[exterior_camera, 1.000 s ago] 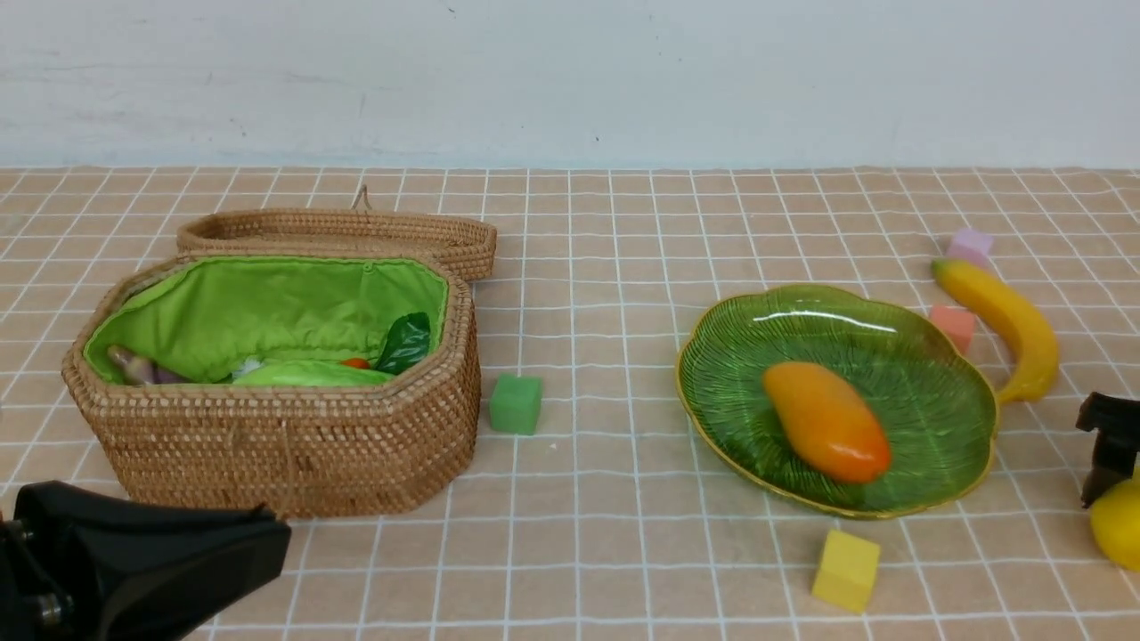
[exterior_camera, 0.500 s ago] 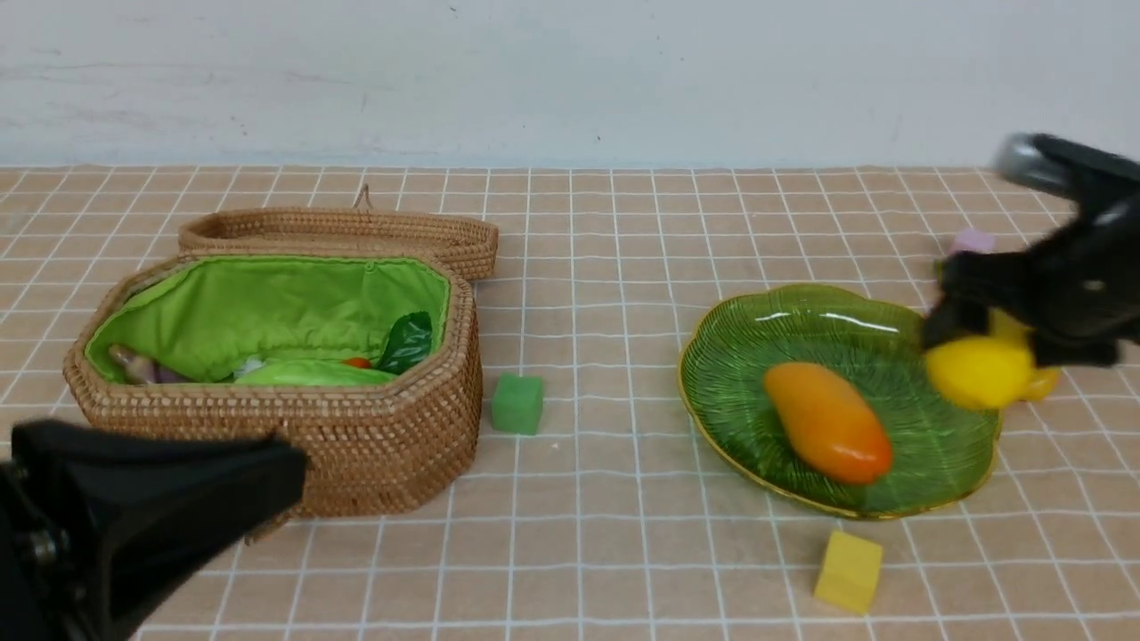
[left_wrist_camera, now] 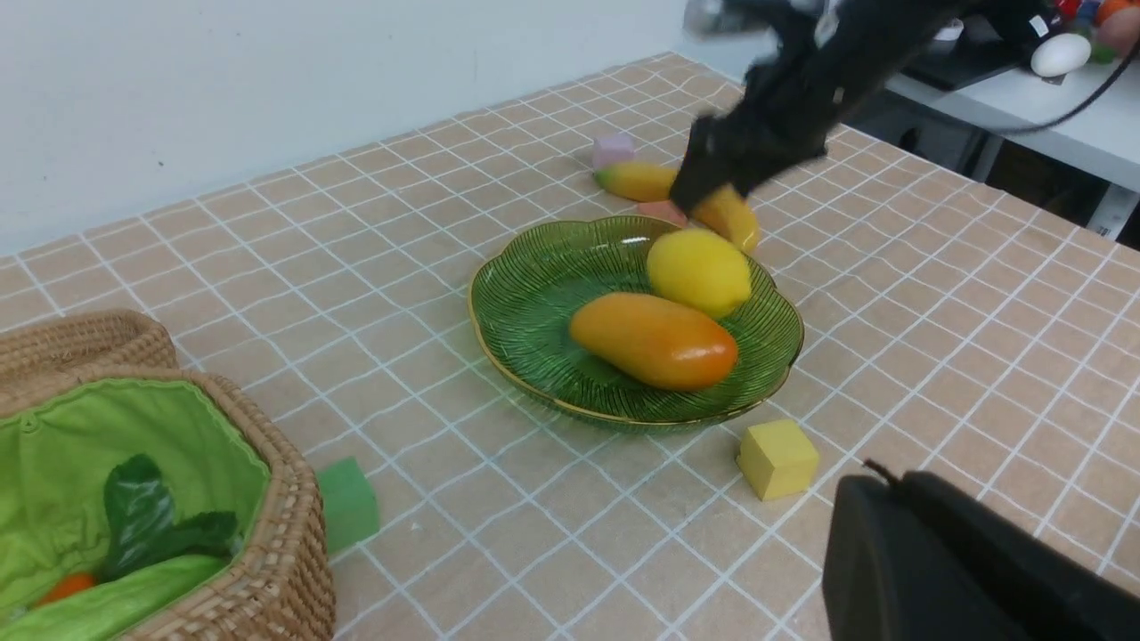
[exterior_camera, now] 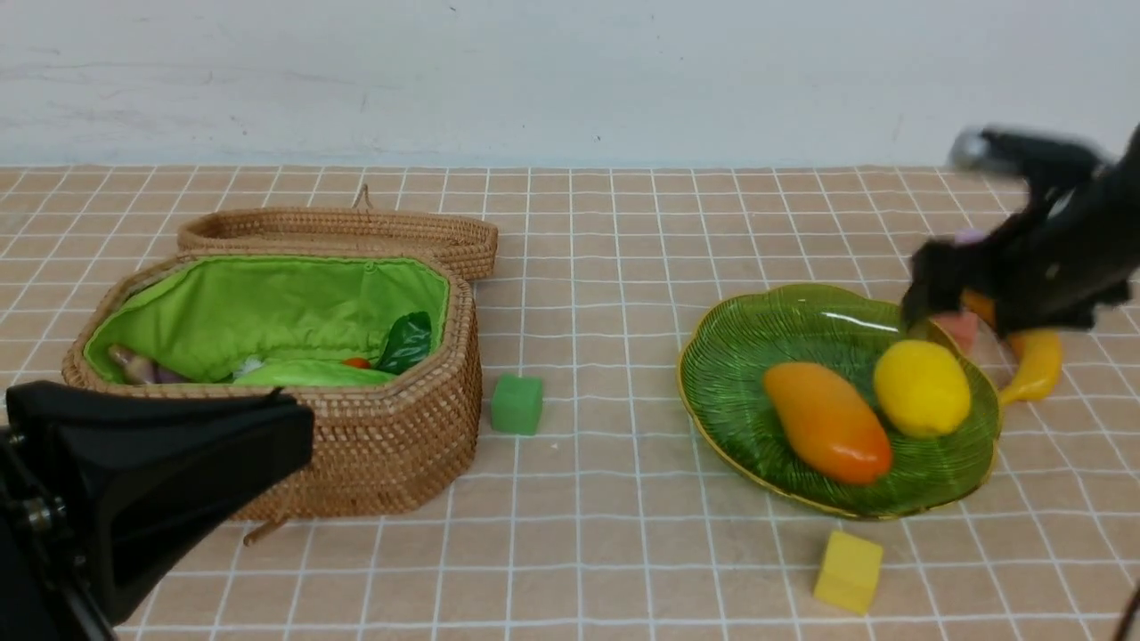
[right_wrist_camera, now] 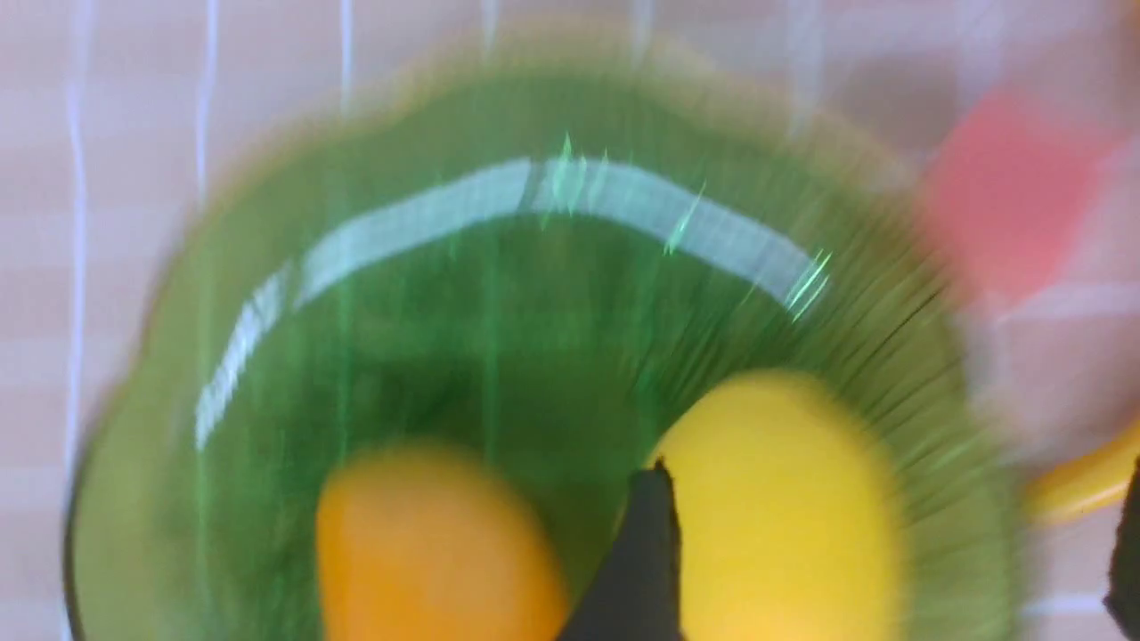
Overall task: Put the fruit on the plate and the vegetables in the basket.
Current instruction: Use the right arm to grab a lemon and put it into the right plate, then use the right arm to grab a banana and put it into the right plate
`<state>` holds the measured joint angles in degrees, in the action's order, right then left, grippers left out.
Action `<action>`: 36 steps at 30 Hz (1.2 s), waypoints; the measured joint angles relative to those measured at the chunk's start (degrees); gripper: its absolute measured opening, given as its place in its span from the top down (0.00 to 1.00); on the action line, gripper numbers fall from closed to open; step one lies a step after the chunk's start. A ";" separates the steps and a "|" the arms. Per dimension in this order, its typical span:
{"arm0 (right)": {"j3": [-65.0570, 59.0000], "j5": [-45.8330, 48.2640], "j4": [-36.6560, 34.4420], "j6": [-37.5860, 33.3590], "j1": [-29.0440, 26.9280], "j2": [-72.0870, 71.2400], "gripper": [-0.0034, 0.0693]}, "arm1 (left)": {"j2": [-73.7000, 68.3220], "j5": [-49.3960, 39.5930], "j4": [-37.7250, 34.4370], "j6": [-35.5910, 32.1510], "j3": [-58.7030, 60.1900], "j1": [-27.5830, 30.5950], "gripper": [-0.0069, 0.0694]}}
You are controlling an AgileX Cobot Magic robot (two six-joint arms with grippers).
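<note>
The green leaf-shaped plate [exterior_camera: 757, 334] holds the orange mango [exterior_camera: 826, 421] and, right of it, the yellow lemon [exterior_camera: 922, 387]. My right gripper [exterior_camera: 966, 298] hangs blurred above the plate's far right rim, open, with nothing in it; in the right wrist view its fingers [right_wrist_camera: 646, 552] stand wide apart over the lemon [right_wrist_camera: 784, 507]. The banana [exterior_camera: 1038, 365] lies on the table behind the plate, partly hidden by that gripper. The wicker basket [exterior_camera: 267, 463] at left holds the carrot [exterior_camera: 405, 343], cucumber [exterior_camera: 312, 374] and eggplant [exterior_camera: 142, 367]. My left gripper [exterior_camera: 289, 436] is shut near the basket's front.
The basket's lid [exterior_camera: 338, 230] lies open behind it. A green cube [exterior_camera: 516, 403] sits right of the basket, a yellow cube [exterior_camera: 847, 570] in front of the plate, a pink cube [exterior_camera: 957, 328] by the plate's far rim, a purple cube [left_wrist_camera: 613, 149] by the banana's tip.
My right gripper carried the lemon from the table's right edge over to the plate and let go; the lemon now lies beside the mango. The left gripper rose slightly.
</note>
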<state>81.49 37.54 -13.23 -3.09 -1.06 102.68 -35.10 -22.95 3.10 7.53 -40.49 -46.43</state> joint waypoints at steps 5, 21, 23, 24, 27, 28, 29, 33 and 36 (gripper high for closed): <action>3.97 0.18 2.82 3.09 -4.97 2.00 0.16 | -0.42 0.04 0.00 0.00 0.00 0.00 0.93; 4.78 -13.69 4.56 3.09 -11.21 20.05 0.36 | -0.44 -0.05 0.00 0.05 0.00 0.00 0.92; 5.16 -13.18 4.92 3.09 -11.28 20.05 0.50 | -0.44 -0.05 0.00 0.05 0.00 0.00 0.92; 5.41 -12.32 5.10 3.09 -11.28 19.78 0.51 | -0.44 -0.05 0.00 0.05 0.00 0.00 0.92; 6.01 -8.29 6.14 3.09 -11.23 17.39 0.50 | -0.44 -0.10 0.00 0.05 0.00 0.00 0.92; 6.27 -6.76 6.28 3.09 -11.17 15.57 0.50 | -0.44 -0.10 0.00 0.05 0.00 0.00 0.92; 6.58 -5.32 6.41 1.96 -10.92 12.84 0.50 | -0.44 -0.10 0.00 0.05 0.00 0.00 0.92; 7.61 -4.63 6.88 -14.24 -7.69 3.94 0.50 | -0.44 -0.10 0.56 -0.71 0.00 0.00 0.92; 8.01 -3.60 6.11 -32.78 -3.39 2.51 0.50 | -0.44 -0.10 0.64 -1.10 0.00 0.00 0.92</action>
<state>89.50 33.94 -7.12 -35.87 -4.45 105.19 -35.54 -23.05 3.74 6.42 -40.49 -46.43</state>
